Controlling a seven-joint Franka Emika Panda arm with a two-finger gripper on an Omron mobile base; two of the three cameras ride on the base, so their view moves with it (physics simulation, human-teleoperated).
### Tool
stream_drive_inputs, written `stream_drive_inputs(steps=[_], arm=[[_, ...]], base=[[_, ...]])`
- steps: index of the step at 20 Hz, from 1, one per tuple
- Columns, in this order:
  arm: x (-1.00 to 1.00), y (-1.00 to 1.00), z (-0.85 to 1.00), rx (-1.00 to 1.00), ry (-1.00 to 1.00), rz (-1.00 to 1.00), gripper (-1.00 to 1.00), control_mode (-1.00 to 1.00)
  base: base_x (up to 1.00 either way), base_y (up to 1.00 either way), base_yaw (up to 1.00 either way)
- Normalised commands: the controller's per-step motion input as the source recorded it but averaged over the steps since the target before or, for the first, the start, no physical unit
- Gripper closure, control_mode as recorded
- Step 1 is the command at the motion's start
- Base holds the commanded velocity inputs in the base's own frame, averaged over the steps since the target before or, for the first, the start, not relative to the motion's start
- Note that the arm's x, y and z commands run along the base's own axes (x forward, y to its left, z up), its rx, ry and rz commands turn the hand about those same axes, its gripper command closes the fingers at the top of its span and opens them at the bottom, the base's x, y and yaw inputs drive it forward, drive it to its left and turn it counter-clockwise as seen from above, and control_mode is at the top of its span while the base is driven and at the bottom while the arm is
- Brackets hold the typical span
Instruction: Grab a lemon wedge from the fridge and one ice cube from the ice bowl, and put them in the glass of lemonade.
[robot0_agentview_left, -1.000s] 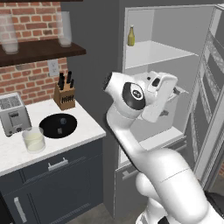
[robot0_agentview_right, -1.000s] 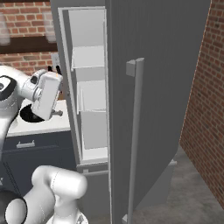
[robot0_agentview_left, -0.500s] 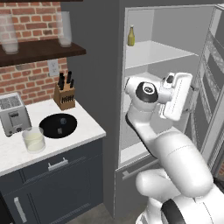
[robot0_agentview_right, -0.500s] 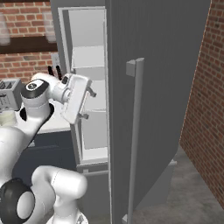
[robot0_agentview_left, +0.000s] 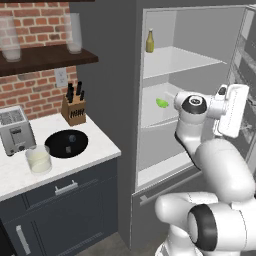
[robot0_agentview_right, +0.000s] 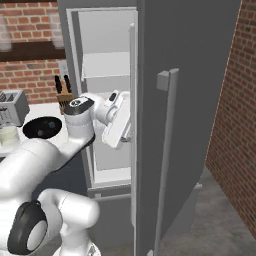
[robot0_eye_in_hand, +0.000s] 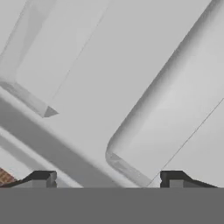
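My pincer (robot0_eye_in_hand: 107, 179) is standing open and empty. I am aiming for the lemon wedge (robot0_agentview_left: 162, 103), centre frame on the fridge (robot0_agentview_left: 195, 70) middle shelf, and should come in level. At left, the ice bowl (robot0_agentview_left: 66, 143) is holding cubes beside the glass of lemonade (robot0_agentview_left: 38, 159).

The ice bowl (robot0_agentview_right: 42, 127) is in plain view, clear of the arm, its cubes seemingly too small to discern.
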Motion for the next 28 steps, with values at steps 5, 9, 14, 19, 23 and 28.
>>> stream_drive_inputs(steps=[5, 9, 14, 19, 23, 28], arm=[[-0.38, -1.0, 0.0, 0.0, 0.19, -0.24, -1.0, -1.0], [-0.3, -0.96, 0.0, 0.0, 0.16, -0.22, -1.0, -1.0], [-0.09, -0.08, 0.16, -0.01, 0.03, -0.03, -1.0, -1.0], [-0.08, 0.12, 0.32, -0.01, 0.01, 0.03, -1.0, -1.0], [-0.28, 0.82, 0.6, 0.0, -0.02, 0.12, -1.0, -1.0], [-0.16, 0.99, 0.27, 0.03, -0.17, 0.17, -1.0, -1.0]], base=[[0.0, 0.0, 0.0], [0.0, 0.0, 0.0], [0.0, 0.0, 0.0], [0.0, 0.0, 0.0], [0.0, 0.0, 0.0], [0.0, 0.0, 0.0]])
